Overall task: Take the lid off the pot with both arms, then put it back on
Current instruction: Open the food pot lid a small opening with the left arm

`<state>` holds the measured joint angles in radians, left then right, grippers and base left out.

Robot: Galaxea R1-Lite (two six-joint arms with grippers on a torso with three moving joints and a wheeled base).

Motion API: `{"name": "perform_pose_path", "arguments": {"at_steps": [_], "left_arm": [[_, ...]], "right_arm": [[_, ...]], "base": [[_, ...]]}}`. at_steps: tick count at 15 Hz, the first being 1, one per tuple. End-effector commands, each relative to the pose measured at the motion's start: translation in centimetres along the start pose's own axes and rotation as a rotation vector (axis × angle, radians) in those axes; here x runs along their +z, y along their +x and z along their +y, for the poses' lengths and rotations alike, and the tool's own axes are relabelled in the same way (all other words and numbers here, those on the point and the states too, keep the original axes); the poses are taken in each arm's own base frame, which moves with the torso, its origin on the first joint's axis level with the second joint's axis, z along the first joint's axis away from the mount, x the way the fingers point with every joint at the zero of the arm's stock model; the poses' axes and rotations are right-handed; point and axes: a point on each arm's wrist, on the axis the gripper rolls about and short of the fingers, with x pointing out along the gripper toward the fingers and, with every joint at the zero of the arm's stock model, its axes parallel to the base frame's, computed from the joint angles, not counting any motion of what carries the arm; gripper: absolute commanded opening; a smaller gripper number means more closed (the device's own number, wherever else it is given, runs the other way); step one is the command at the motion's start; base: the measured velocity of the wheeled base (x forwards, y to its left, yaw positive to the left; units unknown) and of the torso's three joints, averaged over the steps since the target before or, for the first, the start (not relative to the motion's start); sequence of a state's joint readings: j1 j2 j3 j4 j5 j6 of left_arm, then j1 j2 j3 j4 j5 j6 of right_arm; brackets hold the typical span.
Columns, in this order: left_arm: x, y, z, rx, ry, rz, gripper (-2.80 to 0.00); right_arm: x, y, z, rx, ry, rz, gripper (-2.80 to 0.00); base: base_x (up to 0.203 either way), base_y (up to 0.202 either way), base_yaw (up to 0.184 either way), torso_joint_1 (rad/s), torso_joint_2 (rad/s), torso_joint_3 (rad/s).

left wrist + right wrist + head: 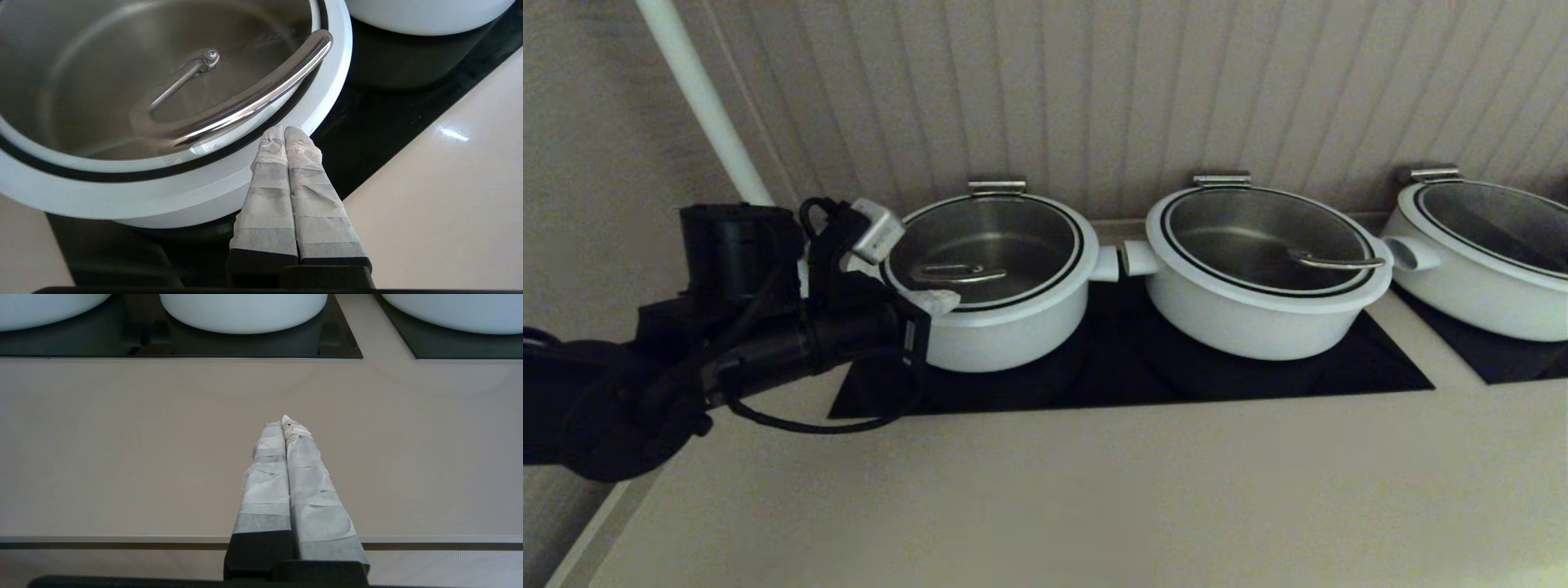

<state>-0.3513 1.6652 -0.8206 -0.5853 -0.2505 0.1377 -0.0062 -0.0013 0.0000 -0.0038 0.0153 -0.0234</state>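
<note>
The pot point(1005, 335) is the deep white one at the left of the black cooktop, and it also shows in the left wrist view point(175, 214). The lid point(984, 245) sits on it, with its steel loop handle point(956, 272) toward the left. My left gripper point(935, 300) is shut and empty at the pot's front-left. In the left wrist view the left gripper point(286, 132) has its tips against the white rim, just short of the handle point(245, 104) on the lid point(102, 61). My right gripper point(286, 422) is shut and empty over the counter near its front edge, out of the head view.
Two wider, shallower lidded white pots stand at the middle point(1258, 310) and right point(1478, 286). The black cooktop point(1258, 376) lies under them. The beige counter point(1045, 490) stretches in front. A white pole point(698, 98) slants behind the left arm. A ribbed wall is close behind.
</note>
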Motion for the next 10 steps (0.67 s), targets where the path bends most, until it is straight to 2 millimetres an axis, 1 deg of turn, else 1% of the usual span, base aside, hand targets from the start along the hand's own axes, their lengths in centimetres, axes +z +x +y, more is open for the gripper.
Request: {"name": "perform_pose_path", "arguments": {"at_steps": [1,5,10], "left_arm": [[0.0,0.7,-0.5,-0.006,0.003,0.004,-2.80],[-0.4,1.4,-0.5,0.009,-0.002,0.015,-2.80],[-0.5,2.2,-0.2,0.067,0.013,-0.026,-2.80]], "right_arm": [[0.0,0.0,0.0,0.000,0.000,0.001,-2.80],[0.0,0.0,0.0,0.000,-0.001,0.002,-2.80],[0.0,0.0,0.0,0.000,-0.001,0.001,-2.80]], "base": [[0.000,0.000,0.000,0.000,0.00,0.000],[0.000,0.000,0.000,0.000,0.00,0.000],[0.000,0.000,0.000,0.000,0.00,0.000]]}}
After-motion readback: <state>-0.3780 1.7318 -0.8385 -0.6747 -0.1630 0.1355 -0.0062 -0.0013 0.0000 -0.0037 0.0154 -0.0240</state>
